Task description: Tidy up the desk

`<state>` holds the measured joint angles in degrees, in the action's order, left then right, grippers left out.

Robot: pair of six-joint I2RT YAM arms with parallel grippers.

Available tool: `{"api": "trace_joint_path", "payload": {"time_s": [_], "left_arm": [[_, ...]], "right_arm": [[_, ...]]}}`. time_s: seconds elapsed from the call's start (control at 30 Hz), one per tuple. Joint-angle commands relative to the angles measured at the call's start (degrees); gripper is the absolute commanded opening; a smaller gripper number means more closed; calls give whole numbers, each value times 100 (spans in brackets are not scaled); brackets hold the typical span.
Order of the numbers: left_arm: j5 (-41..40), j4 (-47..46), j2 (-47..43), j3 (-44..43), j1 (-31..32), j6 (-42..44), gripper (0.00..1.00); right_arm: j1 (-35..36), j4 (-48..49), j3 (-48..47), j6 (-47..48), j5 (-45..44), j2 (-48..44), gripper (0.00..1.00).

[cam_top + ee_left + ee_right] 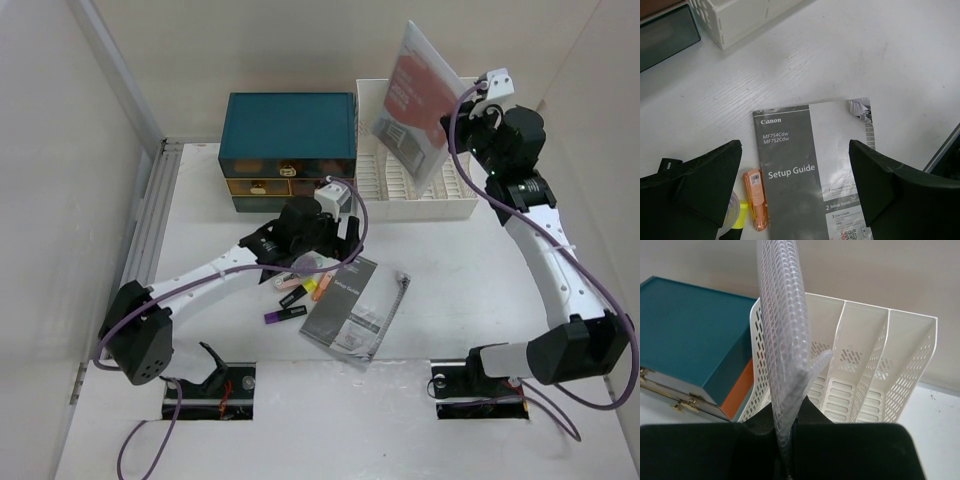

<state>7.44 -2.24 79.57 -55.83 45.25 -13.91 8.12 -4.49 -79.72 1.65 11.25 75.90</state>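
Right gripper (785, 427) pinched a mesh folder (782, 325) upright over the file rack (862, 355), seemingly needing slot alignment before lowering; left gripper (795, 150) hovered, spread wide, above a booklet (832, 132).

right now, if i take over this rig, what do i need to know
Right fingers: shut on the mesh pouch, upright over the file rack, not released.
Left fingers: open above the booklet, flat on the desk.
Pens lie loose beside it, before the drawer box.
Done: nothing filed yet. To do: slot the pouch, then tidy booklet and pens.
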Motion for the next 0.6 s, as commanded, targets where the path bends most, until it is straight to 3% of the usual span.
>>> {"api": "trace_joint_path", "payload": {"time_s": [0.0, 0.37, 0.57], "left_arm": [[20, -84, -354, 2, 10, 90, 86], [-94, -31, -574, 55, 10, 90, 86], [-252, -31, -627, 108, 10, 90, 86]], "right_arm": [[111, 994, -508, -200, -448, -6, 0], [831, 994, -878, -964, -1116, 671, 0], [1270, 1239, -572, -1018, -2222, 672, 0]]}}
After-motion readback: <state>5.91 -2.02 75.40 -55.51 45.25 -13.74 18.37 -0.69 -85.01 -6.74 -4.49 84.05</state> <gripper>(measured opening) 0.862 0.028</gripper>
